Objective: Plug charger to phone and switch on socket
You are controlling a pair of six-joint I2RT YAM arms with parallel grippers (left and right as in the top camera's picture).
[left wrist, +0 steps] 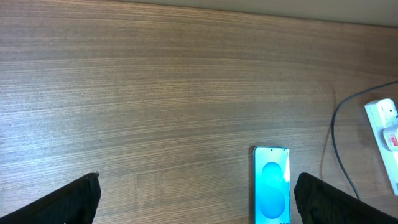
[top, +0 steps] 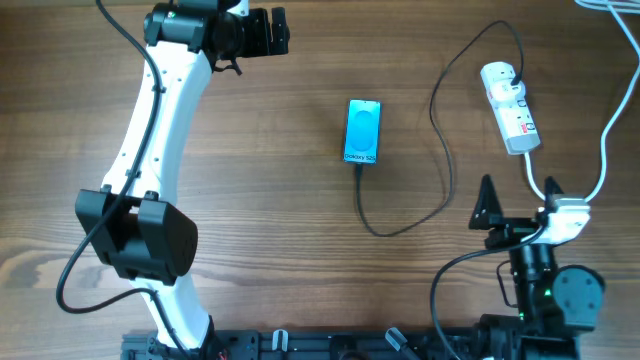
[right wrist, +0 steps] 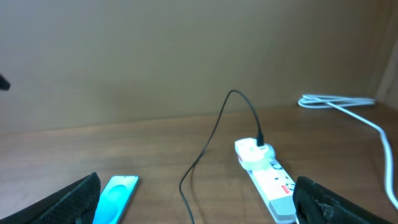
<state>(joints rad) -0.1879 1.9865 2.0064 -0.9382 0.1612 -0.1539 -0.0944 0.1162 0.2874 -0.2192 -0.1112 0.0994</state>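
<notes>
The phone (top: 362, 131) lies flat mid-table, teal screen up; it also shows in the left wrist view (left wrist: 271, 183) and the right wrist view (right wrist: 115, 196). The black charger cable (top: 443, 150) runs from the phone's near end, where its tip touches the phone, in a loop to its white plug (top: 500, 74), which sits in the socket strip (top: 513, 118). The strip (right wrist: 273, 186) has a red-marked switch (right wrist: 287, 186). My left gripper (top: 268, 32) is open and empty near the far edge, left of centre. My right gripper (top: 520, 205) is open and empty near the strip's near end.
The strip's thick white cord (top: 605, 150) curves from its near end past my right gripper and off the far right corner. The left arm (top: 150, 150) stretches along the table's left side. The arm bases stand at the front edge.
</notes>
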